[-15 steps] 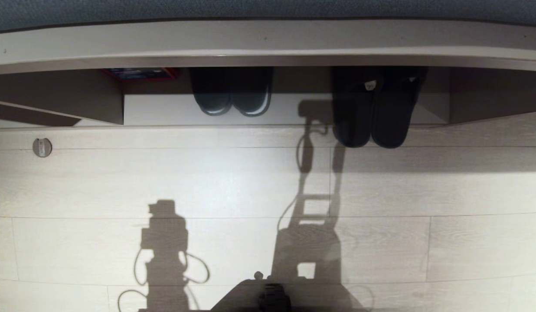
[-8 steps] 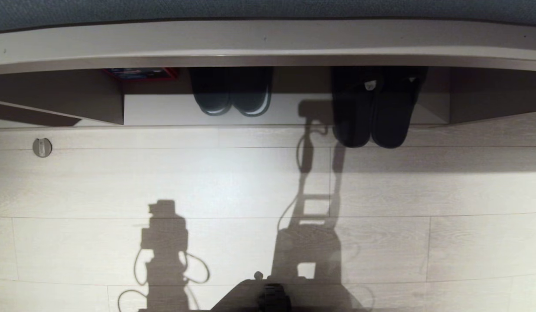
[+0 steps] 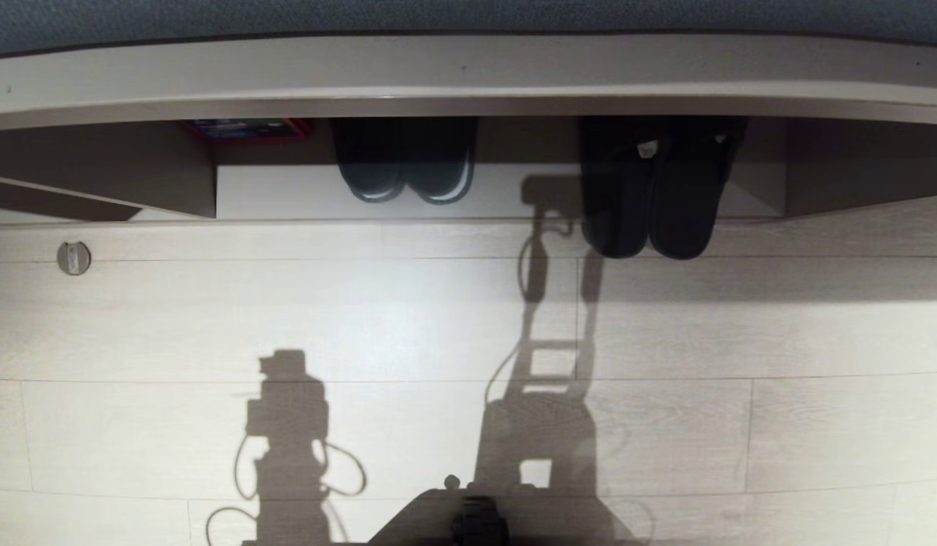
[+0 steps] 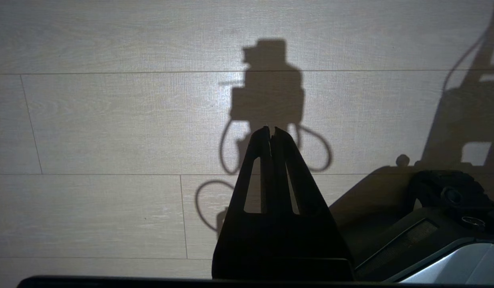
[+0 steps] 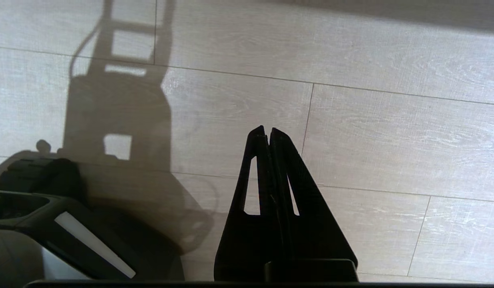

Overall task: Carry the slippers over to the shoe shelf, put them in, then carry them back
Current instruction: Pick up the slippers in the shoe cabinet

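Note:
The slippers (image 3: pixel 650 199), a flat black pair, lie side by side at the right of the shoe shelf (image 3: pixel 286 196). Their near ends stick out over its front edge onto the floor, and their far ends are dark under the top board. My left gripper (image 4: pixel 270 129) is shut and empty above bare floor boards. My right gripper (image 5: pixel 267 129) is shut and empty too, over the floor well short of the slippers. Neither gripper appears in the head view; only the arms' shadows fall on the floor there.
A second dark pair with pale toe rims (image 3: pixel 404 171) stands mid-shelf. A red-edged box (image 3: pixel 245 127) sits further left by the upright divider (image 3: pixel 177 182). A small round metal stop (image 3: pixel 73 258) is on the floor at left. My base (image 3: pixel 476 523) shows at the bottom.

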You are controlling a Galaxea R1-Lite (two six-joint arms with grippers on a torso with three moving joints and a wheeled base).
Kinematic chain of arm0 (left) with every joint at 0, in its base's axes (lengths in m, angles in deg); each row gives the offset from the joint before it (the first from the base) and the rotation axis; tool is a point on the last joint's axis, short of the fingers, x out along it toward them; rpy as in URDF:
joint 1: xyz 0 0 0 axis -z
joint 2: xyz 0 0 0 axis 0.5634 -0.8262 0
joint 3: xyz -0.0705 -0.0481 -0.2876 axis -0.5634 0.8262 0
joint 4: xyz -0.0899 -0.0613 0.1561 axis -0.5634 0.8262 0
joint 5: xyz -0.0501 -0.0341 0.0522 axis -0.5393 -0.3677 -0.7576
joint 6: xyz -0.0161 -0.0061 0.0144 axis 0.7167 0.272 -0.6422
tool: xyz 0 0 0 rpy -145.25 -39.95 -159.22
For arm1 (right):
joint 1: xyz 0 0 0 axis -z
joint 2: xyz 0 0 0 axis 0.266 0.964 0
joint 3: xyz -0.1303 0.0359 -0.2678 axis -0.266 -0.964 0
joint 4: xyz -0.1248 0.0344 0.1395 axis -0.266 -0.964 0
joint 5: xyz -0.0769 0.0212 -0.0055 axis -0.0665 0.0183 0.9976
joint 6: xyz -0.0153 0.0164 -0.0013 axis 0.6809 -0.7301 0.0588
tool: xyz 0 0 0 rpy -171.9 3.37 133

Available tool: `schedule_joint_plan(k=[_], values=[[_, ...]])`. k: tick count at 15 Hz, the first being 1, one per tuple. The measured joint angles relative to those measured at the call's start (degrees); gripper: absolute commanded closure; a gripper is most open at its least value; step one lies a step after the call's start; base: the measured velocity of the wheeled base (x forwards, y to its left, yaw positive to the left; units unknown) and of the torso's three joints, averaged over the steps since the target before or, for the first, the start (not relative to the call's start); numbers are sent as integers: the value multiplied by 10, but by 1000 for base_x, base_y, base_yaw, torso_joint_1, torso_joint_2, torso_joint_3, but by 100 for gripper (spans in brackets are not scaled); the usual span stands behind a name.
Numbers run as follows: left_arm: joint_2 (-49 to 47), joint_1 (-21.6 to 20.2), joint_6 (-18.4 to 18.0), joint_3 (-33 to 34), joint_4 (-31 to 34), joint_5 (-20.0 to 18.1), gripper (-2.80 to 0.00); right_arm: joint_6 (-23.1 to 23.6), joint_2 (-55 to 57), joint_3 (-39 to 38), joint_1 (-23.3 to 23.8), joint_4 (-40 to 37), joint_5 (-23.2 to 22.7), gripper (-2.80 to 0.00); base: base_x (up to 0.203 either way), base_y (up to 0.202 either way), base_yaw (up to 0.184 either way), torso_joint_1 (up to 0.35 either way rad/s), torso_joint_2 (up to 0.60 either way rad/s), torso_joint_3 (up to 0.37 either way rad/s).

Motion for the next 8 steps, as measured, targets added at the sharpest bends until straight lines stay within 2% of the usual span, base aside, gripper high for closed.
schedule_joint_plan(k=[2,5,8], values=[[0,0,0,0,0,0,0,-2,0,11,0,1,-3,0,0,0,0,0,0,0],[0,0,0,0,0,0,0,-6,39,94,0,-28,-21,0,0,0,0,0,0,0],[0,0,-1,0,0,0,0,-7,176,203,-2,-18,-41,0,0,0,0,0,0,0]])
